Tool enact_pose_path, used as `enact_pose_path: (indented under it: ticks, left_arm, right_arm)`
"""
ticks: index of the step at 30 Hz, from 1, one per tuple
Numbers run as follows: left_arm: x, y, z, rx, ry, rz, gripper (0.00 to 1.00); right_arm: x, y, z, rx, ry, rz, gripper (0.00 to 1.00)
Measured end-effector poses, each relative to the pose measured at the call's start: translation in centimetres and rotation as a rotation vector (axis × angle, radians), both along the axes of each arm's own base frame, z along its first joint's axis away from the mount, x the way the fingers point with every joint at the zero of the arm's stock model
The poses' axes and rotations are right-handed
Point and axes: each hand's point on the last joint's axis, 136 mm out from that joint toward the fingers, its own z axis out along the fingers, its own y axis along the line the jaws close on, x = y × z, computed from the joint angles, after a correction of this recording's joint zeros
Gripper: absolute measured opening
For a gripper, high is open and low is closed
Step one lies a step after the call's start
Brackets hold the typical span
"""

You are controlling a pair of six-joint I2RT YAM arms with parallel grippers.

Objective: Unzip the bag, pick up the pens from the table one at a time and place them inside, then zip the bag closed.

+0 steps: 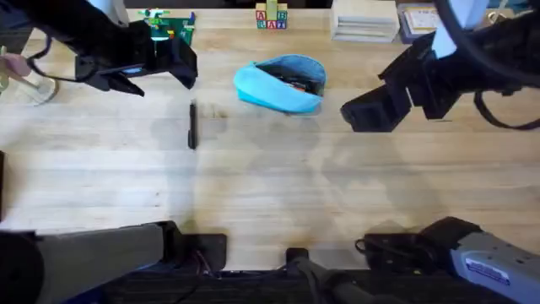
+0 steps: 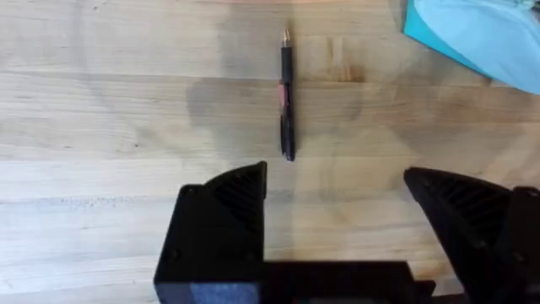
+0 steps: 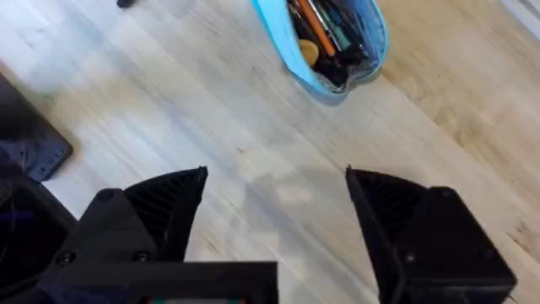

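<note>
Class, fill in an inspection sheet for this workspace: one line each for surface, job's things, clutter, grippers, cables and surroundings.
Surface: pale wood table.
Job's things: blue bag unzipped and open, pens inside, one orange; black pen lying apart on the table.
Clutter: toy blocks, white box, green item along the far edge.
Grippers: left gripper open above the black pen; right gripper open, short of the bag; both empty.
Cables: black cable looping off the right arm.
Surroundings: robot arm bases along the near edge.
</note>
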Motion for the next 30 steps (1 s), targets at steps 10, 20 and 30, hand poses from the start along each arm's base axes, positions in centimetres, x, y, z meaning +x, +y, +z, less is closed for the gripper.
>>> enact_pose_path:
  ticks: [10,20,30]
  left_arm:
    - [2.5,1.0,-6.0,0.02,0.157,0.056,0.994]
    - [1.6,-0.8,-11.7,0.026,0.179,0.0,0.993]
    - [1.9,-0.8,-13.3,0.025,0.188,0.0,0.993]
  right_arm:
    - [0.0,0.0,0.0,0.0,0.0,0.0,0.998]
    - [0.0,0.0,0.0,0.0,0.0,0.0,0.997]
    - [0.0,0.0,0.0,0.0,0.0,0.0,0.997]
